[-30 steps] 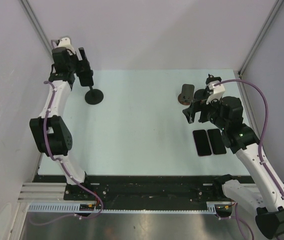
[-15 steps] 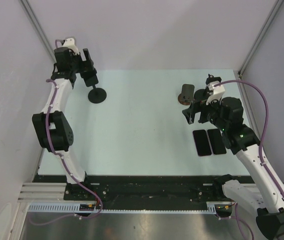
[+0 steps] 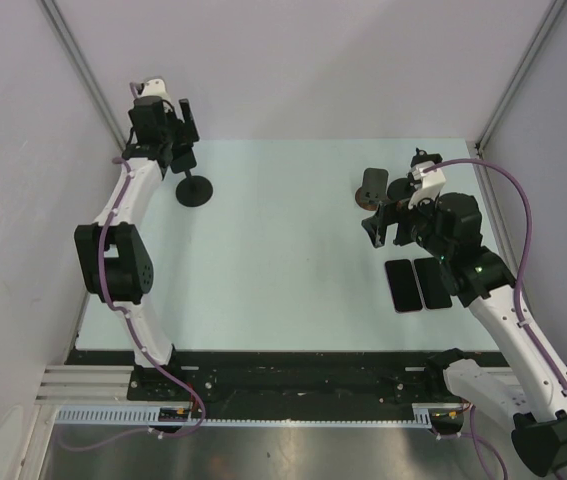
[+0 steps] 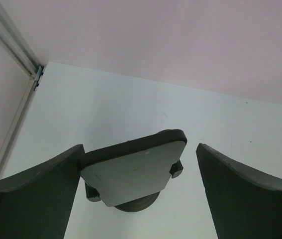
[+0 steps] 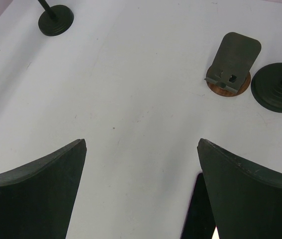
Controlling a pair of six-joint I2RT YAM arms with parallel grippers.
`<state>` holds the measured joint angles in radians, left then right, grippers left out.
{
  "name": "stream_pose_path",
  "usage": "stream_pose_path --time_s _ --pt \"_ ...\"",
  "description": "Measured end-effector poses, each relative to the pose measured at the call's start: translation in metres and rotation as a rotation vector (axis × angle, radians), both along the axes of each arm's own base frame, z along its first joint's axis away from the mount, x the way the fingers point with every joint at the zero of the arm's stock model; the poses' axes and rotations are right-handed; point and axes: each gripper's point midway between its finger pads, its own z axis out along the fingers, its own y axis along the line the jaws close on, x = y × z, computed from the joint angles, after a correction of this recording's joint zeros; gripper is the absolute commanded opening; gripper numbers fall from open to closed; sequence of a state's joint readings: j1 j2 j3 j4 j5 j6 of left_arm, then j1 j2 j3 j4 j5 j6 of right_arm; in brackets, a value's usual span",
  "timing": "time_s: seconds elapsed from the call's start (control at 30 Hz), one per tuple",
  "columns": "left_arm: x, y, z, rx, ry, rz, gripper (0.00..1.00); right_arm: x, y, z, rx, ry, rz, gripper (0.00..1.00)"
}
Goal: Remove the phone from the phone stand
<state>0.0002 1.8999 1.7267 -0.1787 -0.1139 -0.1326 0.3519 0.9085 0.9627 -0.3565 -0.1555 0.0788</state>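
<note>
Found the phone [image 4: 133, 172] seated on the phone stand [image 3: 194, 191] near the far left corner of the table [image 3: 283, 260], tilted, with its flat grey face toward the wrist camera and small clips [image 4: 176, 169] gripping two of its edges. Saw only the round black foot, thin stem and lower part of the dark top of that stand from overhead, with the rest of the top hidden behind the left arm [image 3: 123, 200]. Noted the left pincer [image 4: 140, 145] raised above the table, spread wide apart and clamped on nothing, with the phone between its two fingers. Saw the finger [image 4: 31, 199] at the left of the wrist view meeting or overlapping the phone's edge; could not tell about real contact. Saw the other finger [image 4: 245, 194] well clear of the phone's opposite edge.

Found the right pincer [image 5: 141, 142] likewise spread apart and holding nothing, hovering over the right half of the table. Saw two dark phones [image 3: 404, 285] lying flat side by side on the table, just nearer the arm bases than that pincer, with long edges touching or nearly so. Noted a second stand [image 5: 233, 67] with a brown round foot and a tilted dark plate beyond the right pincer, toward the far edge. Noted a black round foot [image 5: 277, 94] with a thin stem just beside it, on the right.
</note>
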Motion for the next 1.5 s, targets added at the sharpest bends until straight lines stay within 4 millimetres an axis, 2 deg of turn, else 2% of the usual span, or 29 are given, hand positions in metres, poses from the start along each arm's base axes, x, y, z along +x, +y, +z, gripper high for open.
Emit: stream_pose_path --time_s 0.3,0.57,0.73,0.83,0.87,0.93,0.97,1.13,1.17,1.27,1.37,1.5 --pt "0.001 0.017 0.000 -0.010 -0.008 0.107 1.00 0.002 -0.002 -0.001 -0.005 -0.002 -0.011 1.00" --pt "0.010 0.002 -0.017 -0.014 0.018 0.092 0.97 0.005 0.000 -0.005 -0.013 0.012 -0.010 1.00" --pt "0.010 0.000 -0.019 -0.010 0.020 0.099 0.84 0.005 0.000 -0.006 -0.013 0.013 -0.009 1.00" --pt "0.011 0.000 -0.018 -0.012 0.017 0.102 0.69 0.005 0.000 -0.006 -0.013 0.013 -0.010 1.00" --pt "0.010 0.000 -0.018 -0.009 0.018 0.103 0.61 0.005 0.000 -0.007 -0.014 0.013 -0.010 1.00" --pt "0.010 0.000 -0.018 -0.009 0.018 0.102 0.51 0.005 0.000 -0.008 -0.014 0.015 -0.008 1.00" --pt "0.010 0.000 -0.018 -0.008 0.019 0.101 0.43 0.005 0.000 -0.010 -0.015 0.018 -0.007 1.00" --pt "0.009 -0.005 -0.016 0.001 0.022 0.059 0.20 0.003 0.002 -0.011 -0.016 0.020 -0.002 1.00" --pt "0.009 -0.009 -0.015 0.003 0.024 0.038 0.13 0.003 0.002 -0.011 -0.015 0.018 -0.002 1.00" --pt "0.001 -0.023 -0.013 0.004 0.033 -0.032 0.02 0.001 0.003 -0.008 -0.010 0.012 0.004 1.00" --pt "-0.017 -0.043 -0.011 -0.005 0.055 -0.108 0.00 -0.002 0.007 -0.007 -0.003 0.009 0.018 0.99" --pt "-0.053 -0.087 -0.006 -0.026 0.076 -0.239 0.01 -0.005 0.016 -0.005 0.012 0.010 0.040 0.98"
